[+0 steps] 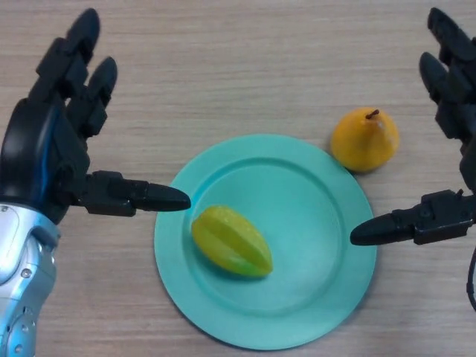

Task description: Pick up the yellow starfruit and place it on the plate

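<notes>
While the yellow starfruit (232, 241) is lying diagonally on the plate (312, 297), the wide-open left robot hand (52, 156) is hovering nearer than the wide-open right robot hand (446, 149).

Starfruit on the plate

The ridged yellow-green starfruit (231, 240) lies on its side, left of centre on the round teal plate (312, 223).

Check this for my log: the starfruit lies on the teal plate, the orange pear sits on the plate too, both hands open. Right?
Not quite. In the head view the pear sits on the table beside the plate, not on it. The starfruit does lie on the plate, and the left hand and right hand are open.
</notes>
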